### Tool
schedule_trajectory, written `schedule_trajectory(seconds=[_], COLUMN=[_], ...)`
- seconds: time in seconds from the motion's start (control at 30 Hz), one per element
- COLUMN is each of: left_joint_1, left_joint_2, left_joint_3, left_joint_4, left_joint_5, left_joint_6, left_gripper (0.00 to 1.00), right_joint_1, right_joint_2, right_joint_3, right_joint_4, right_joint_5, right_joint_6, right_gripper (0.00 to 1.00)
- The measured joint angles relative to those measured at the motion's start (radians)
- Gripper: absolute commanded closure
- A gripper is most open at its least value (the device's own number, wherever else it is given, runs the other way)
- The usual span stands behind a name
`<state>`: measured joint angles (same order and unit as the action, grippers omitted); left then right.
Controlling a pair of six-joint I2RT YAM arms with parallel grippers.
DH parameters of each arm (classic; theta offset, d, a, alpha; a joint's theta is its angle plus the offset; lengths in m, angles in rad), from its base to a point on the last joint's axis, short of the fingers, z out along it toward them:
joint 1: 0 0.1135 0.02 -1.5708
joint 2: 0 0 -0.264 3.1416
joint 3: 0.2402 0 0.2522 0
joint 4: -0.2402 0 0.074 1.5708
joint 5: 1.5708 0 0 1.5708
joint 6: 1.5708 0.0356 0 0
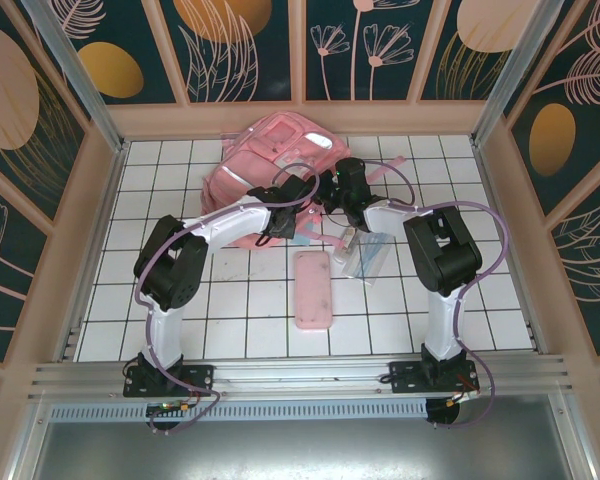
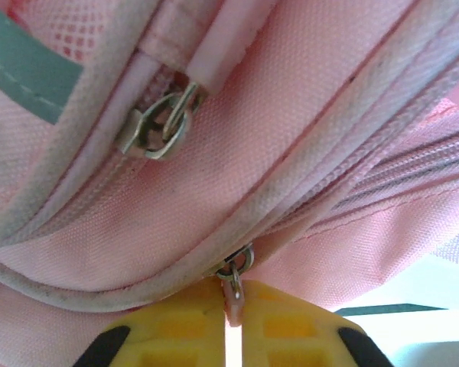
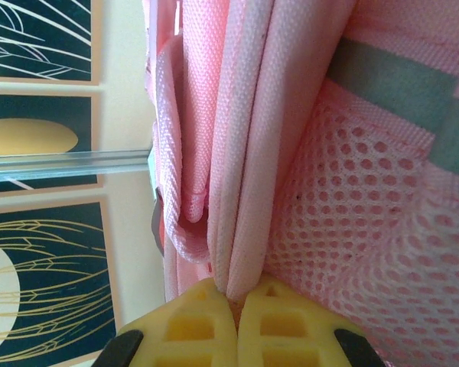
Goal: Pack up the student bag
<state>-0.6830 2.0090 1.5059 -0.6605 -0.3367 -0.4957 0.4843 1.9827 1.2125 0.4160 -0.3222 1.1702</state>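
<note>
The left gripper [image 2: 230, 325] is pinching a small zipper pull [image 2: 232, 300], half hidden between its pads [image 2: 180, 325], while the right gripper [image 3: 236, 306] is clamping the backpack's [image 1: 270, 160] folded fabric edge [image 3: 237, 191].

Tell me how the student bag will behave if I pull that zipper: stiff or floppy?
Probably floppy: the student bag is soft woven fabric and mesh, creasing where the right hand pinches its edge. It will likely stretch and drag toward the left hand on the zipper pull rather than hold shape. The coarse weave should not slip.
</note>
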Motion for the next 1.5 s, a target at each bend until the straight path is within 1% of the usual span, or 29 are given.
schedule_trajectory(seconds=[0.17, 0.33, 0.47, 0.63, 0.77, 0.87, 0.93, 1.07, 1.2, 1.33, 1.43, 1.5], left_joint_1=[0.002, 0.006, 0.024, 0.09, 0.169, 0.233, 0.259, 0.265, 0.269, 0.298, 0.305, 0.286], left_joint_2=[-0.021, -0.068, -0.097, -0.172, -0.258, -0.306, -0.316, -0.315, -0.315, -0.315, -0.32, -0.334], left_joint_3=[0.0, -0.004, -0.039, -0.154, -0.256, -0.295, -0.296, -0.281, -0.268, -0.268, -0.277, -0.29], left_joint_4=[-0.002, 0.0, 0.026, 0.092, 0.134, 0.119, 0.11, 0.08, 0.048, 0.01, 0.014, 0.019], left_joint_5=[0.029, 0.041, 0.054, 0.141, 0.232, 0.262, 0.29, 0.33, 0.318, 0.314, 0.374, 0.414], left_joint_6=[-0.002, -0.002, 0.016, 0.06, 0.097, 0.118, 0.134, 0.163, 0.191, 0.214, 0.218, 0.217], left_gripper=[1.0, 1.0, 1.0, 1.0, 1.0, 1.0, 1.0, 1.0, 1.0, 1.0, 1.0, 1.0], right_joint_1=[-0.002, -0.006, -0.008, -0.009, -0.009, -0.013, -0.014, -0.02, -0.023, -0.029, -0.042, -0.053], right_joint_2=[0.0, 0.0, 0.0, 0.0, -0.002, -0.002, -0.002, -0.002, -0.002, -0.002, 0.0, 0.013], right_joint_3=[0.0, 0.0, 0.0, -0.011, -0.019, -0.019, -0.016, -0.002, 0.007, 0.016, 0.043, 0.079], right_joint_4=[0.004, 0.014, 0.016, 0.015, 0.014, 0.01, -0.002, -0.027, -0.043, -0.07, -0.101, -0.123], right_joint_5=[-0.001, -0.005, -0.016, -0.039, -0.078, -0.087, -0.091, -0.092, -0.095, -0.095, -0.098, -0.107], right_joint_6=[0.0, 0.0, -0.001, -0.029, -0.057, -0.083, -0.099, -0.137, -0.166, -0.197, -0.223, -0.239], right_gripper=[1.0, 1.0, 1.0, 1.0, 1.0, 1.0, 1.0, 1.0, 1.0, 1.0, 1.0, 1.0])
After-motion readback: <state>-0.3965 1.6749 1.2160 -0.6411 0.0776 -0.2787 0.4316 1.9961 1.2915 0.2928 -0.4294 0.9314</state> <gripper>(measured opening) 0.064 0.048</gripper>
